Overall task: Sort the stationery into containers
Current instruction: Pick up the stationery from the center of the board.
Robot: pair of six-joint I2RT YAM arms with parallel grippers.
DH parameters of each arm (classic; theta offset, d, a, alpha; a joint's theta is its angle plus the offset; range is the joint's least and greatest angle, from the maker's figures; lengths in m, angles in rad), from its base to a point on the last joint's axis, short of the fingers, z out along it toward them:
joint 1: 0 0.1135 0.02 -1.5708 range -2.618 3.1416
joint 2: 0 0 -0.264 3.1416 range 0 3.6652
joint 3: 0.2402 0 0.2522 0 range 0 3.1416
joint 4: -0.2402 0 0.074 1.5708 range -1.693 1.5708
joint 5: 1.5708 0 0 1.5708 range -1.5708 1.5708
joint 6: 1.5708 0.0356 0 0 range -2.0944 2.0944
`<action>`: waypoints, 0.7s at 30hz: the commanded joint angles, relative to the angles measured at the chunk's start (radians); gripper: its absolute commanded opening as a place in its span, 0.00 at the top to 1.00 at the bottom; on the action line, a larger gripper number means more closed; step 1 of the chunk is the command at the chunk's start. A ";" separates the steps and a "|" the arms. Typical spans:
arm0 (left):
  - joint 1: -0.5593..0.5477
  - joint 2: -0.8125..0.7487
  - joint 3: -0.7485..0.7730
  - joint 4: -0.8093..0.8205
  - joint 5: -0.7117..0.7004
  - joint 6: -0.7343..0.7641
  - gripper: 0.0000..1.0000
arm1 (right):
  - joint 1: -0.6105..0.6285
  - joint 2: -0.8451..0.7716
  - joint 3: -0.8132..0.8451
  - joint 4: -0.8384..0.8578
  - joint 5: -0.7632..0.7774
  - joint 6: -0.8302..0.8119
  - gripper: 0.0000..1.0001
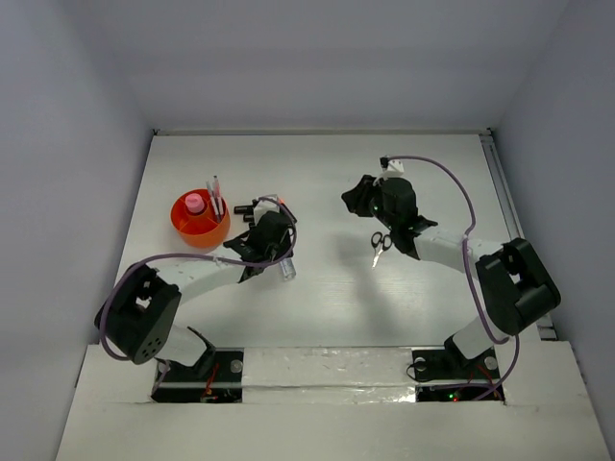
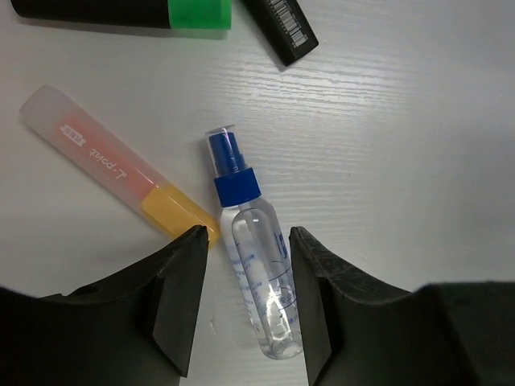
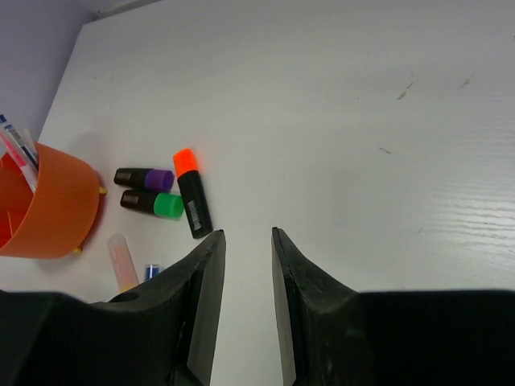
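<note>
Hidden: yellow marker [image 2: 121, 173] has one end under a left finger; green highlighter [image 2: 121, 12] is cut off by the frame edge.
Writing: marker label reads roughly "L-paint"; the print on the clear bottle [image 2: 256, 265] is illegible.
Bottle: blue spray cap, flat on the table [image 1: 327, 298].
Left gripper [image 2: 248, 231]: part-open, straddling the bottle, not clamped.
Right gripper [image 3: 246, 235]: narrow gap, empty.
Orange holder [image 1: 187, 230]: table's left side, holds the pink-capped bottle [image 1: 195, 203] and pens [image 1: 215, 197].
Scissors [image 1: 380, 242]: on the table by the right arm.

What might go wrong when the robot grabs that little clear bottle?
The left gripper stands open astride the clear bottle, and the yellow marker lies right by one jaw, so closing might pinch it too. The bottle is round and lying flat, so it may roll or slip out. The orange holder already has pens and a pink-capped bottle to bump into.
</note>
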 commanded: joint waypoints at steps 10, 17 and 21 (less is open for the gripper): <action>-0.008 0.141 0.101 0.053 -0.061 0.052 0.63 | -0.007 -0.007 -0.020 0.058 -0.088 -0.005 0.65; -0.008 0.248 0.153 0.061 -0.049 0.069 0.71 | -0.007 -0.028 -0.039 0.065 -0.090 -0.004 0.65; -0.008 0.283 0.161 0.073 -0.028 0.068 0.71 | -0.007 -0.047 -0.040 0.056 -0.084 -0.008 0.65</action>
